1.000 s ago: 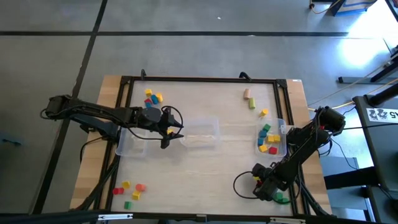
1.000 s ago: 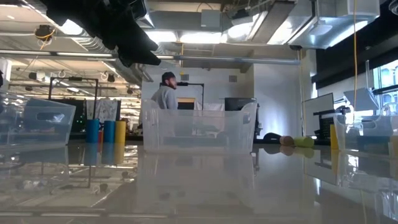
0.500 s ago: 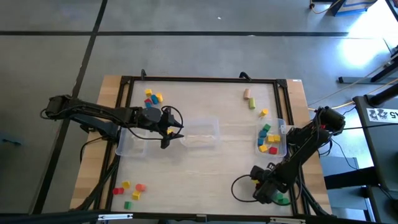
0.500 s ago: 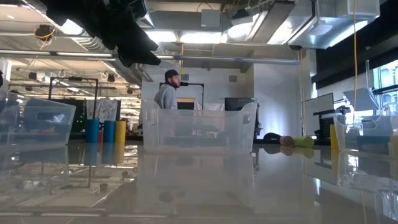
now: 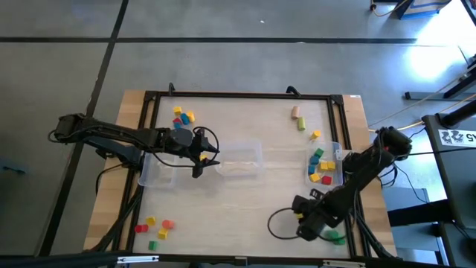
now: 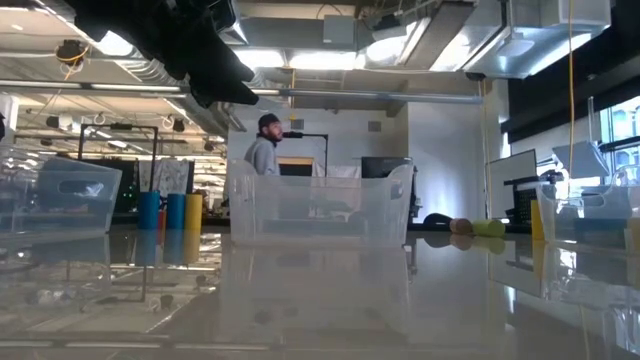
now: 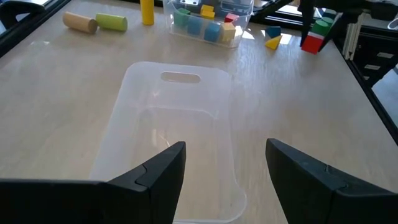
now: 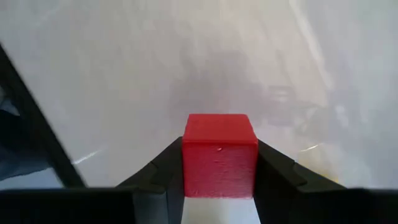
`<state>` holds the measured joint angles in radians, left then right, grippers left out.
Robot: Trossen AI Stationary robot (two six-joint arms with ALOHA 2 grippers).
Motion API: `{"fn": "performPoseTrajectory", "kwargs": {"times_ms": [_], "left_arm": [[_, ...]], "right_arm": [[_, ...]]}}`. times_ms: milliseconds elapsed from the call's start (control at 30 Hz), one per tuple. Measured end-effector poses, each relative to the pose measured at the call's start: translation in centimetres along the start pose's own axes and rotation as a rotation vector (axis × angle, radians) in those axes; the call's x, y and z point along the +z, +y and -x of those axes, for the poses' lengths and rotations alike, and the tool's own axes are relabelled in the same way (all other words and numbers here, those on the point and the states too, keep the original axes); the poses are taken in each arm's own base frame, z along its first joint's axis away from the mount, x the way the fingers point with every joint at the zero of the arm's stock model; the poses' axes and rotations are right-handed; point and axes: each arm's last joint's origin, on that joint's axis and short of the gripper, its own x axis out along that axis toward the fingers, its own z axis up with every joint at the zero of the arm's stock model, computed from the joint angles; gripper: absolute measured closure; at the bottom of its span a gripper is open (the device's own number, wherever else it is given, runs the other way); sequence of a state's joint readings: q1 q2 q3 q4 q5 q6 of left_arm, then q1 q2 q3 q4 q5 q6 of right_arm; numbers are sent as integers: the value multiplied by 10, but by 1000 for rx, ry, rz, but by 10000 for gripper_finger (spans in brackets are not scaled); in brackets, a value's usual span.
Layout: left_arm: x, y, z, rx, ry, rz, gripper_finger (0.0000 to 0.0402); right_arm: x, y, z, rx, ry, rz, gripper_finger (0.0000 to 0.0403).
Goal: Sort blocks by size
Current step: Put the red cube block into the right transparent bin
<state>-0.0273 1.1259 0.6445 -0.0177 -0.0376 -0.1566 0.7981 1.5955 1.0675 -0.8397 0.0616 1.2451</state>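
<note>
Compared with one second ago, the right gripper has moved toward the middle of the table's near edge, away from the green block that lay under it, and the cable under it now makes a wider loop. Its two fingers are pinching a red cube; in the right wrist view the cube sits tight between the two dark fingers, and in the left wrist view it shows far off as a small red block in that claw, lifted above the table. The left arm has not changed. The person in the room behind has turned a little.

The right arm bends from its base at the right side of the table down to the near right corner, the wrist low. The left arm reaches from the left, and its gripper hangs above the left end of the middle clear bin, the fingers spread wide with nothing between them.

The other blocks lie in groups: some in the right bin, some at the far left, some at the near left corner, and a tan and a green cylinder at the far right.
</note>
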Motion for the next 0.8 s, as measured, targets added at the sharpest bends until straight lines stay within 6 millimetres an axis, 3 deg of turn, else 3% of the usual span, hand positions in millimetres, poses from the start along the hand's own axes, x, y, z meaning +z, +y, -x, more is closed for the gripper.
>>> {"fn": "performPoseTrajectory", "kwargs": {"times_ms": [367,600,800], "left_arm": [[0,0,0,0,0,1,183],[0,0,0,0,2,19,183],[0,0,0,2,1,1,183]], "right_arm": [[40,-21,22,-72,-9,107,263],[47,-42,48,-108,-85,118,263],[42,-71,70,-241,-56,86,263]]}}
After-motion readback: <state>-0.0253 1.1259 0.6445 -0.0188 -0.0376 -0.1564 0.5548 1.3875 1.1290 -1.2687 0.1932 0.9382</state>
